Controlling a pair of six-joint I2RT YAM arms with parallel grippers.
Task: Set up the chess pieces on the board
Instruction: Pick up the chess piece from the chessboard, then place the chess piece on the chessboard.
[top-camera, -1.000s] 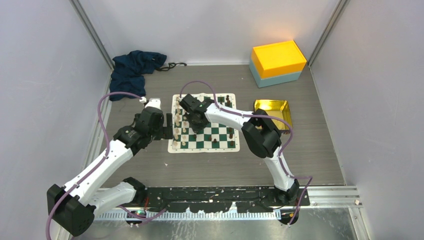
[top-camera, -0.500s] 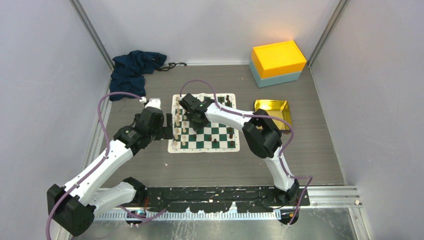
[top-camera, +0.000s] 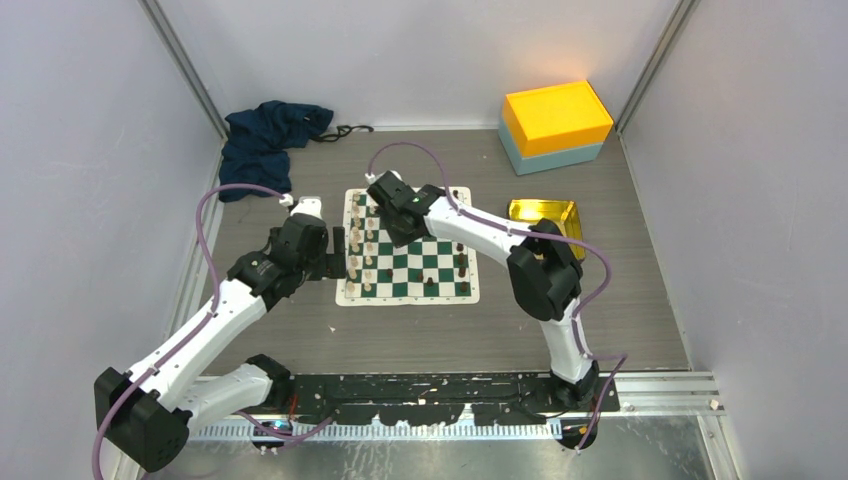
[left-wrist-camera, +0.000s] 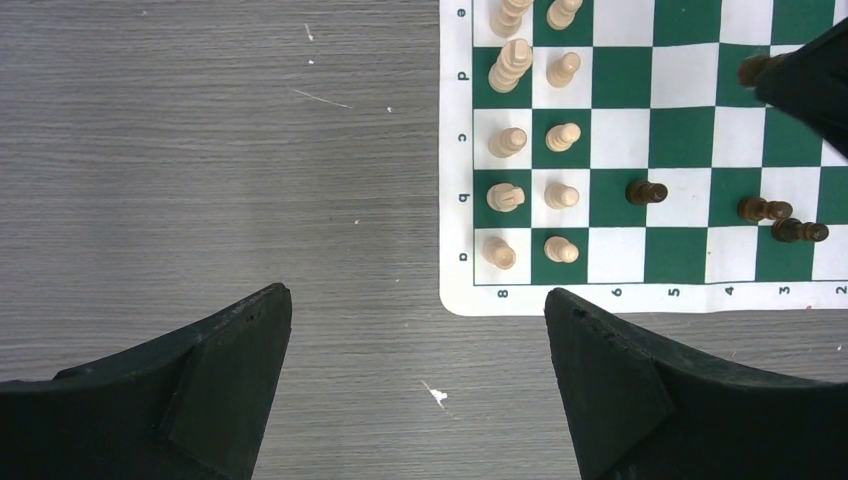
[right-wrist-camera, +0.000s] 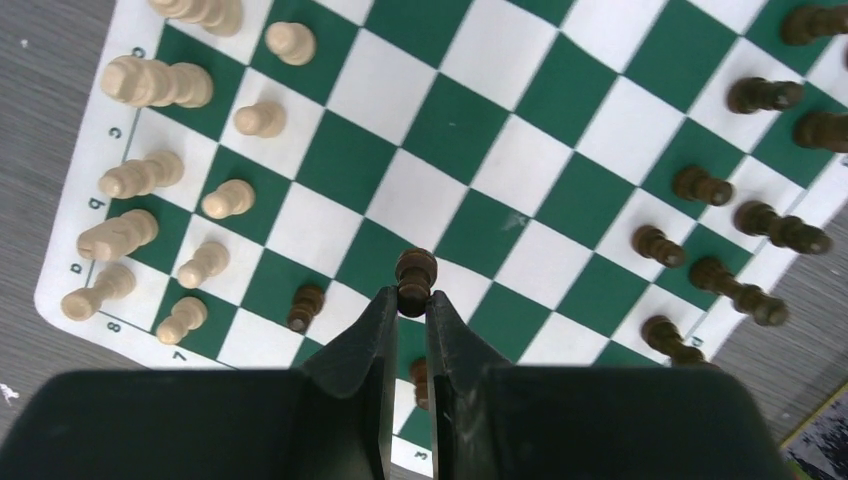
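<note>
The board lies mid-table, green and white checks. Cream chess pieces fill two rows along its left side. Dark pieces stand scattered along its right side, clearer in the right wrist view. One dark pawn stands alone close to the cream rows. My right gripper is shut on a dark pawn and holds it above the board's middle squares. My left gripper hangs open over bare table just off the board's near-left corner, with nothing between its fingers.
A shiny gold tray lies right of the board, partly behind my right arm. An orange and teal box stands at the back right. A dark blue cloth is bunched at the back left. Grey walls close in both sides.
My right gripper has lifted and swung toward the board's far side, carrying the dark pawn. The left arm has stayed still.
</note>
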